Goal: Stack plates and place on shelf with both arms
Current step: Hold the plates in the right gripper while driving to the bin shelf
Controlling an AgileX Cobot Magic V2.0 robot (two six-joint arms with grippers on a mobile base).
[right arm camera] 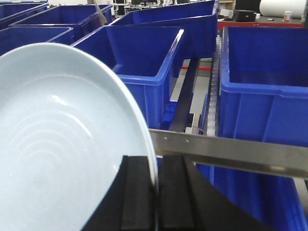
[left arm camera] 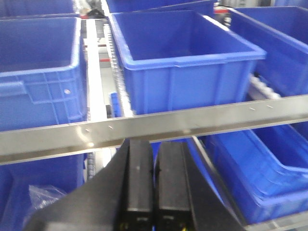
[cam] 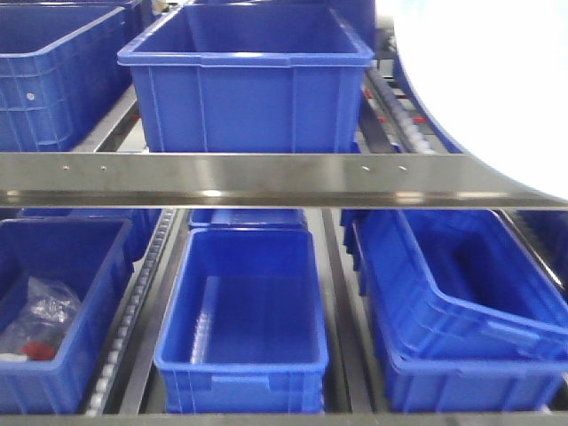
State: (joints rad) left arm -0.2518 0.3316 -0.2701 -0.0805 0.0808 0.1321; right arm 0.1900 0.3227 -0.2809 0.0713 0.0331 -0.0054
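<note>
Front rail (cam: 266, 177) of the shelf (cam: 133, 302) runs level across the front view, brushed steel, with blue crates on both sides of it. Above the rail: one large blue crate (cam: 248, 80), centred. Below the rail: a smaller crate (cam: 244, 311) in the middle, a crate holding a clear plastic bag (cam: 40, 311) to the left, and a tilted crate (cam: 461, 284) nested in another to the right. White plate (cam: 479, 80) shows above the rail's right end, washed out by glare, its lower edge overlapping the rail. Right wrist view: right end effector (right arm camera: 156, 166) clamps narrow on the plate's (right arm camera: 62, 144) rim, on the near side of the rail (right arm camera: 231, 151); the plate stands on edge, its glossy face spreading left of the fingers. Whether a second plate lies against it cannot be told. Left wrist view: left end effector (left arm camera: 154, 149) is just on the near side of the rail (left arm camera: 168, 126), fingers (left arm camera: 137, 173) drawn together with only a thin seam between them.
</note>
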